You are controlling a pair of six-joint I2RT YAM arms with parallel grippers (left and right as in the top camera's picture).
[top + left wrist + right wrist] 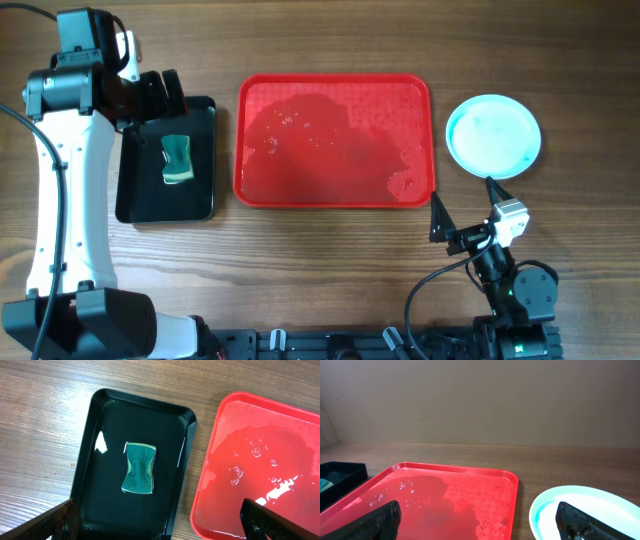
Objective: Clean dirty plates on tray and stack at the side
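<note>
The red tray (335,180) lies mid-table, wet with foam and water, and no plate is on it. To its right on the wood rests a pale aqua plate (493,136); whether others lie beneath it I cannot tell. My left gripper (162,100) hangs open over the far end of the black tray, with nothing between its fingers (55,522). My right gripper (466,205) stands open near the table's front right, just short of the plate (600,505) and the red tray (455,495), and it holds nothing.
A black tray (205,160) left of the red tray holds a little water and a green sponge (178,160). In the left wrist view the sponge (139,468) lies flat in the tray's middle. Bare wood surrounds both trays.
</note>
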